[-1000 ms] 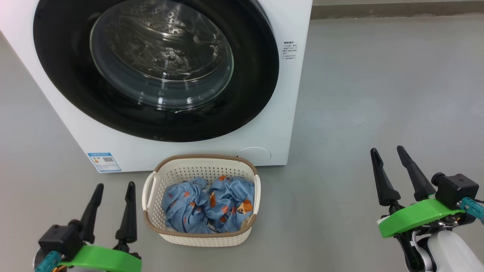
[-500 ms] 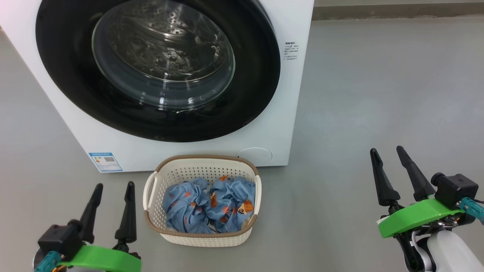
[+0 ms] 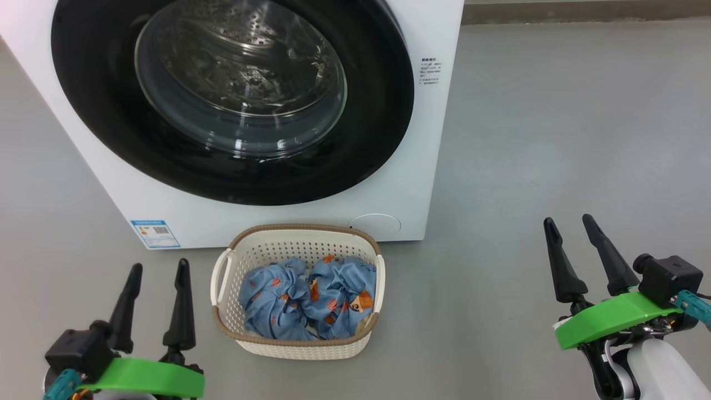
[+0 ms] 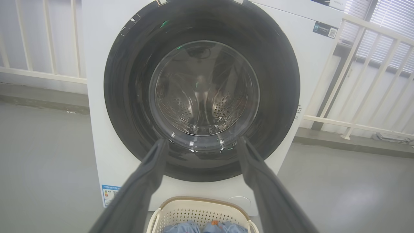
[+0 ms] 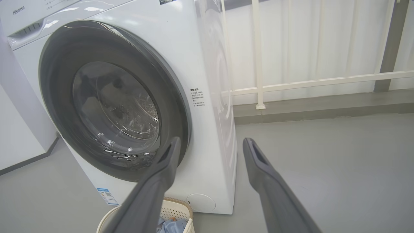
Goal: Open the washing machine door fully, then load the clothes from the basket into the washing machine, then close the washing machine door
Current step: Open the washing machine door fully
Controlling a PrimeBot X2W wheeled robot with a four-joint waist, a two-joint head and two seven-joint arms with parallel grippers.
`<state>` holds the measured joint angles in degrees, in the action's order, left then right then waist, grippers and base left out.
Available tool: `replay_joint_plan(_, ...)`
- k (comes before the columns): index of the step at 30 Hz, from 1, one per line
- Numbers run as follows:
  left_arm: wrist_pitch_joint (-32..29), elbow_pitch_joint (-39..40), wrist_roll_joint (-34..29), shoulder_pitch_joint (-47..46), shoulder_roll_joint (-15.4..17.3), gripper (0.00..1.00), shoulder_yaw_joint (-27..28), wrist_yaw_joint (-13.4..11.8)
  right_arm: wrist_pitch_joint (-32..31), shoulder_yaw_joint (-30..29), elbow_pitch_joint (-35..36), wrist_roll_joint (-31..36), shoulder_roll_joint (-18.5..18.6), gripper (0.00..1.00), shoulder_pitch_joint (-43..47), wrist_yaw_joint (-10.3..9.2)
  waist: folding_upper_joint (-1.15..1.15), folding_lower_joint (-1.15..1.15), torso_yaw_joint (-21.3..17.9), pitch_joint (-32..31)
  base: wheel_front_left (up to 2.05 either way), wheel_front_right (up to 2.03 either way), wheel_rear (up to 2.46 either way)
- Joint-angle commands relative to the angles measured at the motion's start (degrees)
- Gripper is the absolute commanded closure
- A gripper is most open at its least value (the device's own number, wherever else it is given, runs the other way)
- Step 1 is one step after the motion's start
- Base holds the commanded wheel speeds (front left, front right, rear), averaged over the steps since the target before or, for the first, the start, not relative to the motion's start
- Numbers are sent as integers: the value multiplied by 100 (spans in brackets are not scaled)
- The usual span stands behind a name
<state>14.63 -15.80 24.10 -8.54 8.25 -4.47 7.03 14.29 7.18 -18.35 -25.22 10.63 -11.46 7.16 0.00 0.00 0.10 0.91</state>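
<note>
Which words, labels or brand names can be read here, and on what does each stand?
"Hisense": grey lettering at the top of the big white front-loading washing machine.
Blue label sticker at its lower corner: too small to read.
Small dark print on its front: too small.
Dark sticker with code: blurred.

The washing machine (image 3: 222, 225), filling the upper left of the head view, had a smooth, glossy white shell. The washing machine door (image 3: 377, 111) wore a glossy black ring around clear, reflective glass, and behind it the drum (image 3: 239, 55) was shiny perforated steel. At lower centre, the basket (image 3: 303, 347) was matt cream perforated plastic with a brown woven-look rim. The clothes (image 3: 278, 300) in it were soft, crumpled blue cloth. The floor (image 3: 555, 139) was smooth matt grey. The left tool (image 3: 159, 264) and right tool (image 3: 567, 219) had matt black fingers on smooth green plastic mounts (image 3: 611, 319).
</note>
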Motion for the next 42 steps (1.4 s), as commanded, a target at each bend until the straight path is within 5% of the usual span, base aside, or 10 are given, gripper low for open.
replay_joint_plan(1,37,173,-73,-213,92,0,217,-2,71,84,141,10,29,0,-197,33,0,0,3,10,0,0,0)
replay_joint_plan(19,37,65,-151,-338,138,0,176,33,71,7,19,-90,260,0,-599,33,0,0,54,302,0,0,0)
replay_joint_plan(21,37,78,-156,-367,157,0,171,35,71,-28,-7,-129,315,47,-713,33,0,0,80,369,0,0,0)
replay_joint_plan(23,37,104,-160,-398,175,0,165,37,71,-74,-31,-183,366,62,-830,33,0,0,114,430,0,0,0)
replay_joint_plan(26,37,143,-154,-456,196,0,140,40,71,-174,-47,-266,443,100,-1019,33,0,0,190,537,0,0,0)
replay_joint_plan(34,37,226,-112,-572,266,0,70,44,69,-80,-211,-540,746,100,-1652,33,0,0,410,873,0,0,0)
replay_joint_plan(42,37,346,4,-718,329,0,-20,45,-165,85,-142,-1921,980,100,-2468,33,0,0,625,1219,0,0,0)
